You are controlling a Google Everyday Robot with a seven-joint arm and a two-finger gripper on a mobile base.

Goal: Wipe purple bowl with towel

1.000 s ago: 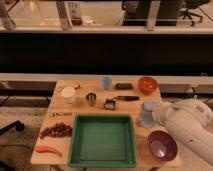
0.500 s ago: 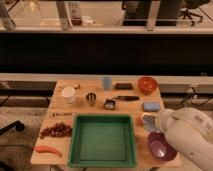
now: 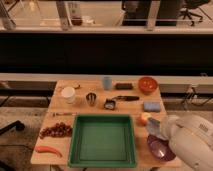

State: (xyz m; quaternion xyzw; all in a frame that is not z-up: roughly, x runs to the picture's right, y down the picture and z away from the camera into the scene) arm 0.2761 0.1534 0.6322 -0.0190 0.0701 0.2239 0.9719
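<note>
1. Gripper (image 3: 158, 130), seen in the single camera view at the tip of the white arm (image 3: 192, 142), hangs over the near right corner of the wooden table (image 3: 60, 107). Its jaws are closed on what appears to be the towel (image 3: 152, 124), a pale grey-blue fold jutting out on the gripper's picture-left side.
2. Just below the gripper, on the camera's side, sits the purple bowl (image 3: 159, 149), its right part hidden under the arm. The cloth looks to be over the bowl's far rim; whether it touches the bowl cannot be told.
3. A small orange fruit (image 3: 144, 118) lies just beyond the gripper. The blue block (image 3: 151, 106) is farther back and the orange-red bowl (image 3: 147, 84) well beyond that. The green tray (image 3: 102, 140) lies to the gripper's picture-left, close beside the bowl.
4. Judged from here, the bowl is the main risk: it is shallow, glossy and close to the table's near edge, so a hard sideways wipe could push it off or against the tray.
5. With only a small fold of cloth showing, the fingers could scrape the bowl bare or let the towel slip out mid-stroke.
6. A wide swing away from the camera could send the fruit rolling.
</note>
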